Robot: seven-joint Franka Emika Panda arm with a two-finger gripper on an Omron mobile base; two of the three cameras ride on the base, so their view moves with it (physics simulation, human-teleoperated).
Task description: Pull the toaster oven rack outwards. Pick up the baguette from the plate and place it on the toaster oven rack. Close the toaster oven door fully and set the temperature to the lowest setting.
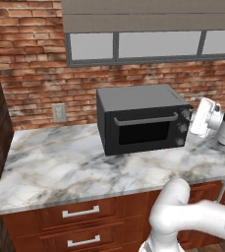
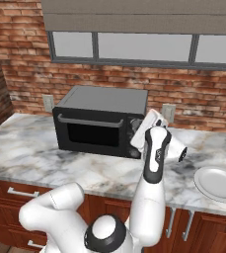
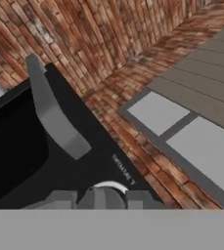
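Left base view: the boxy dark grey-black toaster oven [image 1: 142,118] sits on the grey-veined white marble counter [image 1: 65,167], back against the red brick wall [image 1: 35,59]. Its black drop-down door [image 1: 143,130], with dark glass window, stands upright and shut, silver bar handle [image 1: 146,119] across the top edge. Three round knobs [image 1: 183,128] run in a column down the right of the front. The white hand with its gripper [image 1: 190,118] sits at the oven's right front edge, level with the top knob; fingers hidden from here. A white wall outlet [image 1: 59,112] is left of the oven.

Right base view: the same oven [image 2: 102,121], door [image 2: 92,132] closed. The white arm crosses in front of the knob column, hand pressed in at the oven's right front. A round white plate [image 2: 218,184] lies on the counter well to the right.

Hand view: camera rolled. The gripper [image 3: 101,197] at the bottom edge, its two fingertips [image 3: 59,199] flanking a round grey knob [image 3: 102,197] on the black front panel. Jaws look closed on the knob, though contact is hard to confirm. The silver handle [image 3: 52,114] slants upper left.
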